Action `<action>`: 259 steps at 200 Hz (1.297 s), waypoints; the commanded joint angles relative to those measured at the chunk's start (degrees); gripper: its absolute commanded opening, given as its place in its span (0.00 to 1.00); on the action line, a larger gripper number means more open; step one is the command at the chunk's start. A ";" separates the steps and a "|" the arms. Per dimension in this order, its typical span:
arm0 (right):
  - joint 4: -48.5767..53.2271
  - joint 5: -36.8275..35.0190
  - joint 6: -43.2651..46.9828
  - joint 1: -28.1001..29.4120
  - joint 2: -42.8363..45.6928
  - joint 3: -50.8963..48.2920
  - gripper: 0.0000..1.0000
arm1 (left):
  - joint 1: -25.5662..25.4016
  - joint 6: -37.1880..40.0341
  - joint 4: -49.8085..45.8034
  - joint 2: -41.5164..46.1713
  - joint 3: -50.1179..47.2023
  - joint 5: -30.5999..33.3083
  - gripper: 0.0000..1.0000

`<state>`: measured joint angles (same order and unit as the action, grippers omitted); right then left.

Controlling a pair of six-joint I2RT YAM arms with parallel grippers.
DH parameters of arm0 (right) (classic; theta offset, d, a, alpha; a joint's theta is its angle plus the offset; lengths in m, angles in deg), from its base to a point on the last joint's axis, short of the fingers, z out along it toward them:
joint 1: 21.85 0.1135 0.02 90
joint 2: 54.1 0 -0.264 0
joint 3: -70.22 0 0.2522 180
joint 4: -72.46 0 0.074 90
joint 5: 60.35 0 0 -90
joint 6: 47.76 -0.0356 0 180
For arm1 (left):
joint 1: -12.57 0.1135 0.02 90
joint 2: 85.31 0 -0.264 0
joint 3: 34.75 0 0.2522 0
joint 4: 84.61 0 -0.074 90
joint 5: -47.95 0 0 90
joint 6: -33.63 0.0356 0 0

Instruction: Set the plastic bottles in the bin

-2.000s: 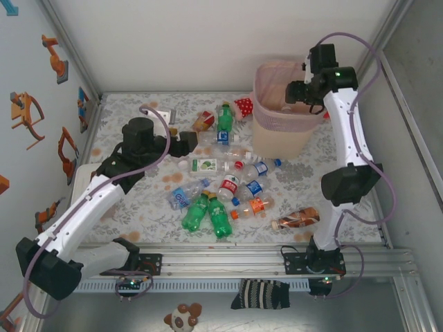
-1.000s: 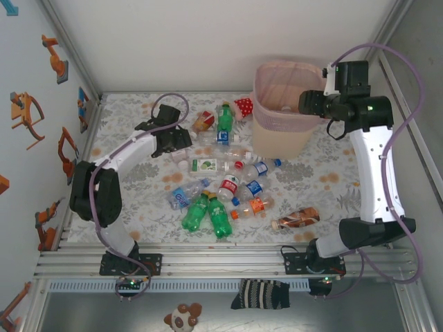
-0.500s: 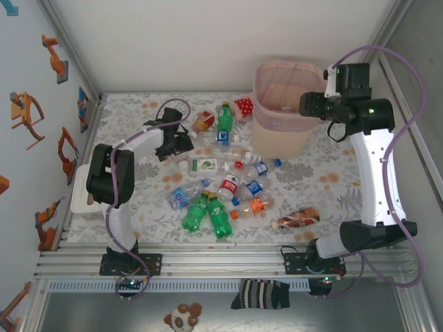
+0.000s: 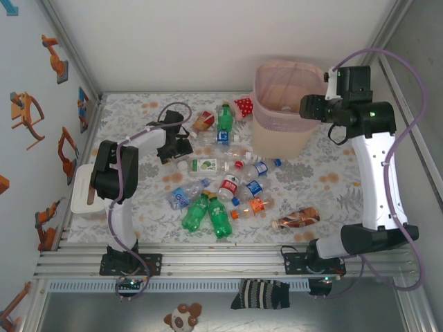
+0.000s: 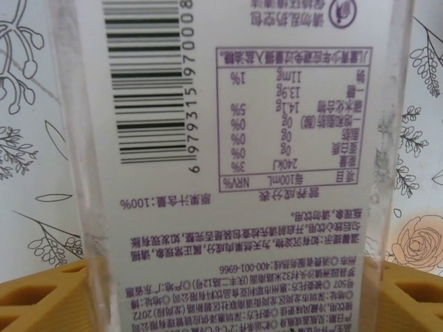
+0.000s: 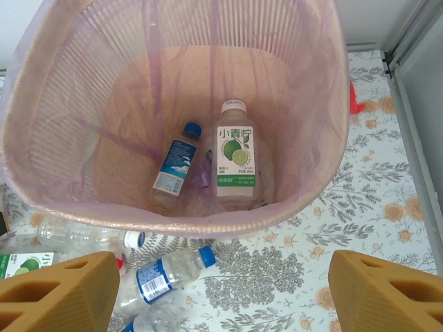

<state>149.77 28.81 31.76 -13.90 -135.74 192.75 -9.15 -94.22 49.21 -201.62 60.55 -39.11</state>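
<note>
Clear plastic bottle [image 5: 235,173], white-labelled: lying on the desk [image 4: 332,180] at the far-left edge of the plastic bottles [image 4: 221,190]. Left gripper [image 4: 181,147] is reaching down over it, arm folded low, fingers [image 5: 41,304] flanking its sides; contact cannot be told. Advised: centre on the label and squeeze squarely before lifting. Right gripper [image 6: 221,290] is hovering above the bin [image 6: 173,214], fingers wide, empty.

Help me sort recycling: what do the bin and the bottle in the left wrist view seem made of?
Bin: likely matte pink plastic; its slatted wall lets light through. Bottle: probably clear glossy plastic; see-through edges with highlights around a white printed label.
</note>
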 commanded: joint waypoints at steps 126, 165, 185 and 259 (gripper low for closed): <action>-13.57 18.42 -5.03 -0.39 7.39 -5.85 0.78 | 0.18 4.68 7.56 22.76 -8.93 -3.59 0.62; -26.08 27.72 -9.03 -0.32 11.46 -12.88 0.77 | 0.19 9.17 20.36 34.72 -16.23 -14.70 0.58; -31.99 31.33 -10.37 -0.05 13.27 -16.06 0.77 | 0.19 10.83 24.38 39.12 -17.70 -19.78 0.56; -48.52 41.13 -14.30 3.37 16.68 -22.88 0.77 | -2.27 12.54 49.48 49.92 -21.90 -46.36 0.57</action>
<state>110.05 64.83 19.45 -12.26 -120.33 171.09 -9.58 -83.64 86.56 -154.39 38.52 -73.92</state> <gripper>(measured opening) 0.772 0.657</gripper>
